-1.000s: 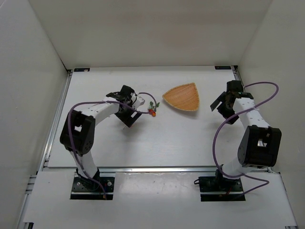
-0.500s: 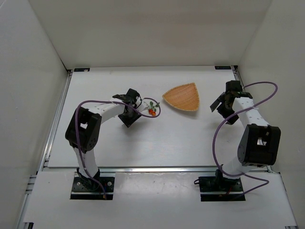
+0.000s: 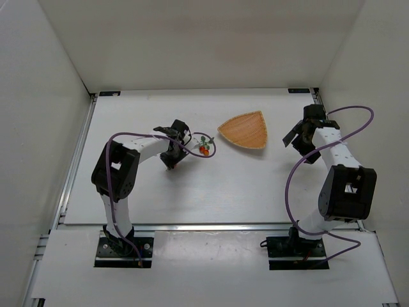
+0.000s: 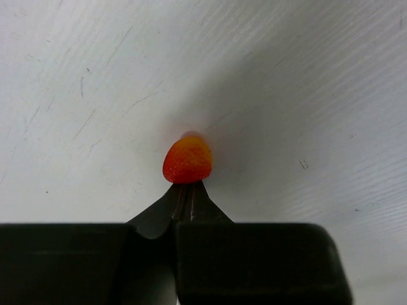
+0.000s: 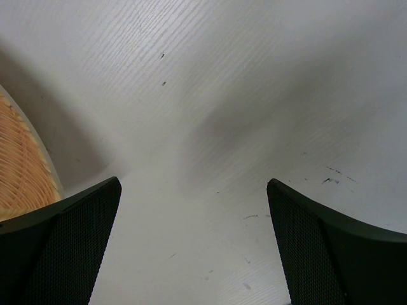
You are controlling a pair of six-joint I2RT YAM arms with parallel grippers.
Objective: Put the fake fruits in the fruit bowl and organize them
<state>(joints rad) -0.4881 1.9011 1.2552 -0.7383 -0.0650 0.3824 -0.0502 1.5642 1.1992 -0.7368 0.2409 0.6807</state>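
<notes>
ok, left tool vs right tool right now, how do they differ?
The left tool is shut; the right tool is wide open. The left tool's tips meet the edge of an orange-red fruit; the right tool holds nothing, with the bowl beside it. The left sits low over the table, the right higher up.

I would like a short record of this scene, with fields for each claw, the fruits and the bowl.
left claw: shut, tips at a red-orange fruit; grip uncertain
right claw: open, empty, beside the fruit bowl
berry cluster: on the table, left of the bowl, apart from it
fruit bowl: no fruit inside
</notes>
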